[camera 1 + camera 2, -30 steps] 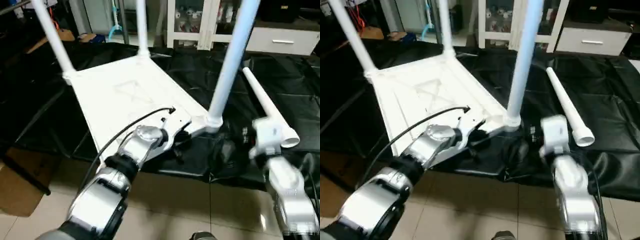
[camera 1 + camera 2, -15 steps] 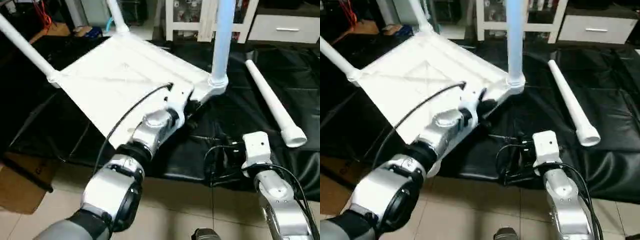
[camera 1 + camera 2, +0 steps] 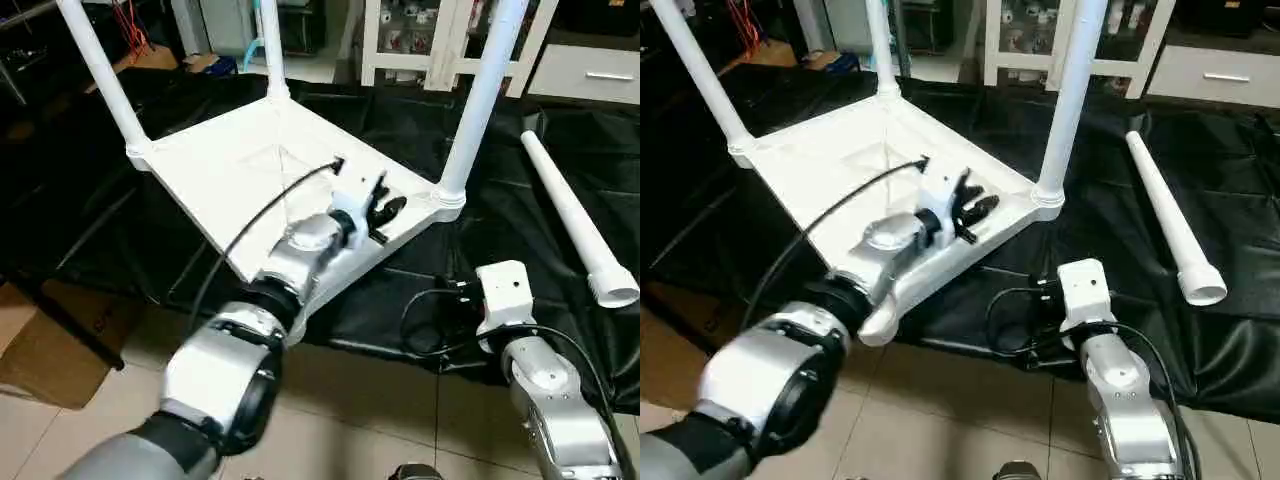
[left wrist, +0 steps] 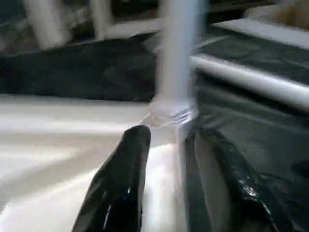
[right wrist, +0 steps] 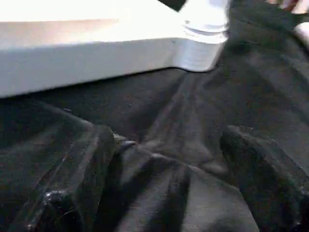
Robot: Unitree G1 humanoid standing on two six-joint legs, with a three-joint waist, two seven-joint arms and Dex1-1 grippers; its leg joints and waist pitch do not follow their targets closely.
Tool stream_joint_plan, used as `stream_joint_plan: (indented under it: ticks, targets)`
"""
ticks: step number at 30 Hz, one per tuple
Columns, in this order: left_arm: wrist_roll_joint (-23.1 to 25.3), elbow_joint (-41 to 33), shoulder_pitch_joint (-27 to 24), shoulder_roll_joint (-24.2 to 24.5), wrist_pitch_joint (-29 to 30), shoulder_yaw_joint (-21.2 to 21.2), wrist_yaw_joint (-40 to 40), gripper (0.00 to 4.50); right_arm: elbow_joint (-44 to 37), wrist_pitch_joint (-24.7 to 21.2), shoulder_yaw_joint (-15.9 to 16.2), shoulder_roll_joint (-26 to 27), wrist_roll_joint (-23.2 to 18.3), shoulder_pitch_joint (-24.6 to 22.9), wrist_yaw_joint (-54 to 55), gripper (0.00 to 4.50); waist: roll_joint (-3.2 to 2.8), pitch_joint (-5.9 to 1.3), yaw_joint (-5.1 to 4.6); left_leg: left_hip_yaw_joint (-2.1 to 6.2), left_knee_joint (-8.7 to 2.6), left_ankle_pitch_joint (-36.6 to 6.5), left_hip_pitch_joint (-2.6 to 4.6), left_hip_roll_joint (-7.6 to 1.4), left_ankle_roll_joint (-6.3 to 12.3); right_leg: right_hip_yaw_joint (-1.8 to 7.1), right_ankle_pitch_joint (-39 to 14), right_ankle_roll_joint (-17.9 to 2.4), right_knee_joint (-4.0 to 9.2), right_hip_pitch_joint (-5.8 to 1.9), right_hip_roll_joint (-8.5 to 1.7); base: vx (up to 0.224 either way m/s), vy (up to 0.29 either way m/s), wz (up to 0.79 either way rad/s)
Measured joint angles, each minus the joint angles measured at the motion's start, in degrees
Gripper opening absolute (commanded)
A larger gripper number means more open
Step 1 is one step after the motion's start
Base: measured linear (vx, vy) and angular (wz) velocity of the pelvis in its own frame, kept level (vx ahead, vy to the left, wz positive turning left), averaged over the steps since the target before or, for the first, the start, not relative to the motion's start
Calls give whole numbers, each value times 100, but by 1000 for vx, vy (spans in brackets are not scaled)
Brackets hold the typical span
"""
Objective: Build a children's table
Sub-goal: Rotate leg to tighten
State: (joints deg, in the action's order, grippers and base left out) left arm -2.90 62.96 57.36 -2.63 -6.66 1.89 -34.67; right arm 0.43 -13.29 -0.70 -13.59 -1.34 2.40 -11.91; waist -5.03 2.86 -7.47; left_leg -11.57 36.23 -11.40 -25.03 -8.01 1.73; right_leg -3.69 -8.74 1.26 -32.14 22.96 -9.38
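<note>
In the left eye view the table top lies upside down on the black mat, with three legs standing in its far-left, far and right corners. The left gripper hovers over the top's near-right edge, just beside the right-hand leg, its fingers parted and nothing between them. The fourth leg lies loose on the mat, well to the right. In the right eye view the near corner socket stands empty, partly under the left forearm, so the step in hand looks to be fetching that last leg. The left arm should first lift clear so the socket is free. In the left wrist view the two black fingers are spread over the white rim, with the seated leg's collar just beyond; pulling back without nudging that leg seems wise. In the right wrist view the right gripper gapes wide above the mat, empty, near the right corner of the top. It is the closer hand to the loose leg, and it would do best to take the tube near its middle, so the threaded end can be steered squarely into the socket.
</note>
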Motion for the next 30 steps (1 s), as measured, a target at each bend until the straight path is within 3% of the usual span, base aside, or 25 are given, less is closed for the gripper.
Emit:
stream_joint_plan:
  ticks: [3, 7, 10, 13, 16, 20, 23, 30]
  targets:
    - [-249, -1352, -611, 687, 488, 360, -1536, 171, -104, -2, 112, -37, -163, -57, -369, 390, -2, -4, -9, 10, 2, 16, 11, -10, 26, -1, 2, -3, -12, 3, -1, 0, 0, 0]
    - [-898, -3178, -1746, 2155, 1842, 687, -3223, 171, -224, -4, 131, -107, -385, -47, -721, 390, 42, 8, 23, 8, 3, 22, 8, -38, 18, -7, -11, -19, -60, 32, 11, 0, 0, 0]
    - [-1004, -3708, -2079, 3052, 2280, 725, -3895, 171, -236, 1, 119, -165, -465, -38, -836, 390, 97, -7, 166, 9, 4, 24, 29, -45, 6, -5, -42, -63, -99, 27, 17, 0, 0, 0]
    - [-1003, -4261, -2487, 3609, 2635, 792, -4472, 171, -248, 9, 142, -180, -509, 25, -990, 390, 105, -9, 307, -24, -4, 15, 77, -39, -38, 22, -48, -63, -97, -13, 23, 0, 0, 0]
    - [-1125, -4933, -2941, 4150, 3306, 916, -4801, 171, -253, 16, 192, -243, -519, 48, -1116, 390, 140, -5, 355, -49, -15, 17, 99, -34, -44, 99, -50, -62, -99, -19, 49, 0, 0, 0]
    - [-1129, -5295, -3037, 4318, 3593, 1117, -4879, 171, -253, 16, 192, -287, -527, 49, -1184, 390, 152, -6, 393, -87, -53, 23, 141, -30, -53, 193, -55, -54, -95, -8, 87, 0, 0, 0]
    - [-787, -5267, -3102, 4266, 3474, 1418, -4680, 171, -254, 16, 192, -298, -528, 41, -1209, 390, 157, -4, 380, -97, -69, 24, 187, -31, -56, 281, -100, 19, -97, -20, 105, 0, 0, 0]
    - [-167, -4966, -3082, 3977, 3325, 1857, -4058, 171, -261, 16, 172, -342, -528, -42, -1216, 390, 180, -1, 280, -94, -79, 29, 185, -31, -63, 294, -103, 25, -96, -17, 114, 0, 0, 0]
